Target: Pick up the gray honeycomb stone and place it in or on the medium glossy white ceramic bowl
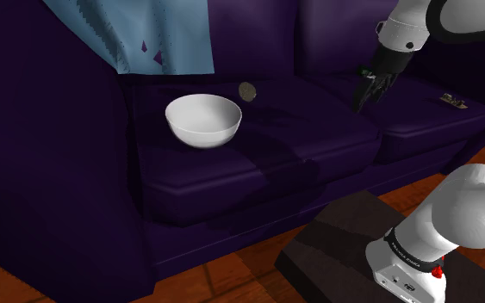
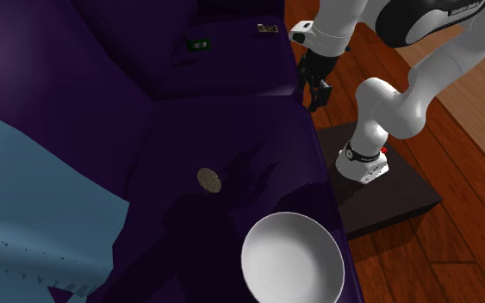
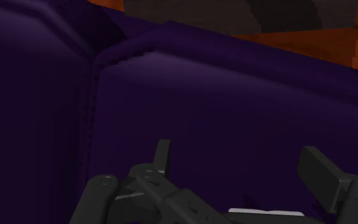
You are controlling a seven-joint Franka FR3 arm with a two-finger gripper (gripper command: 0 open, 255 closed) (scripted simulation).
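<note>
On the dark purple sofa [image 1: 318, 138] seat, a white bowl [image 1: 202, 133] sits upright on the cushion at the shoulder view's left. Small round gray stone [image 1: 247, 91] lies flat on the same cushion, behind the bowl and a bit to its right, close to the backrest, apart from the bowl, not in it. Second exterior view: stone [image 2: 209, 180] up and left of the bowl [image 2: 292, 258], clear gap between them.

Black gripper [image 1: 368, 93] hangs over the same cushion's end to the shoulder view's right, well apart from the stone and the bowl, pointing down at the seat. From the second exterior view the gripper [image 2: 316, 93] is by the sofa's front edge. Wrist view: gripper [image 3: 241, 168] fingers [image 3: 163, 156] stand wide apart with nothing between them, purple cushion and a seam past them.

Light blue cloth [image 1: 137, 34] drapes over the sofa back above the bowl. A small flat item [image 1: 453, 101] lies on the far cushion, and a small green item [image 2: 199, 43] lies near it. White arm [image 1: 456, 215] rises from a dark box stand [image 1: 344, 232] on a wood floor [image 1: 232, 275].
</note>
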